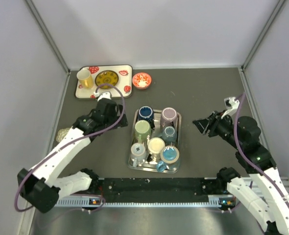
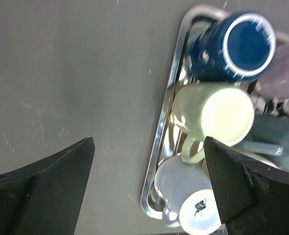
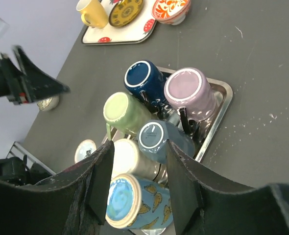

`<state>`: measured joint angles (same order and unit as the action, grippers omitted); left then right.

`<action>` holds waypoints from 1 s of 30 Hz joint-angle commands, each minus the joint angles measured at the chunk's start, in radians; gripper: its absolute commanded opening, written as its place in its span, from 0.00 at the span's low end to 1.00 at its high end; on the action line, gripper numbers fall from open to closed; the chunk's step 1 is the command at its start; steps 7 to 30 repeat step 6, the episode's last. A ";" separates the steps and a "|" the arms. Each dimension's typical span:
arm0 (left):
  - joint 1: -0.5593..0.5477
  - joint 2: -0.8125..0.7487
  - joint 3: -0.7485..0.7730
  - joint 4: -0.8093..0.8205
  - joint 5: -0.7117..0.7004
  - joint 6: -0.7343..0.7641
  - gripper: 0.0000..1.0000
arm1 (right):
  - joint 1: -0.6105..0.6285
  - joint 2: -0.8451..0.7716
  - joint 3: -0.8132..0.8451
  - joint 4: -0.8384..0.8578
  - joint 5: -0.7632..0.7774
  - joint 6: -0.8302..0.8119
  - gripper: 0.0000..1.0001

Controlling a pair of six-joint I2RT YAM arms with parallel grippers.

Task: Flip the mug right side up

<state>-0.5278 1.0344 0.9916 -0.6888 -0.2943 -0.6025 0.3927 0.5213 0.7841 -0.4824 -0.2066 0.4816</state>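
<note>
Several mugs stand upside down in a metal tray [image 1: 179, 128]: dark blue [image 1: 145, 112], purple [image 1: 168, 115], green [image 1: 142, 129], grey-blue [image 1: 169, 132], cream [image 1: 156, 145], white [image 1: 138, 150] and butterfly-patterned [image 1: 170, 154]. A yellow mug [image 1: 84, 77] stands right side up on the patterned tray [image 1: 126, 70] at the back left. My left gripper [image 1: 105, 100] hovers open and empty between the two trays; its view shows the metal tray's rim [image 2: 159, 142] and the green mug [image 2: 218, 115]. My right gripper [image 1: 199, 126] hangs right of the metal tray, partly open and empty [image 3: 139, 147].
A dark plate [image 1: 106, 78] shares the patterned tray with the yellow mug. An orange bowl [image 1: 141, 80] stands beside it. A small round woven object [image 1: 62, 133] lies by the left wall. Walls close in the table on three sides.
</note>
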 commanded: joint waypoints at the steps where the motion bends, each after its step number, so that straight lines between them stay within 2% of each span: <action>1: 0.005 0.006 0.027 -0.066 0.092 -0.069 0.99 | 0.006 0.012 0.004 0.064 0.003 -0.020 0.47; 3: 0.005 -0.025 -0.008 -0.026 0.112 -0.045 0.96 | 0.006 0.022 0.003 0.067 0.003 -0.023 0.47; 6: 0.005 -0.106 -0.071 0.060 0.109 -0.045 0.99 | 0.006 0.029 -0.003 0.079 0.001 -0.021 0.47; 30: 0.005 -0.106 -0.071 0.060 0.109 -0.045 0.99 | 0.006 0.029 -0.003 0.079 0.001 -0.021 0.47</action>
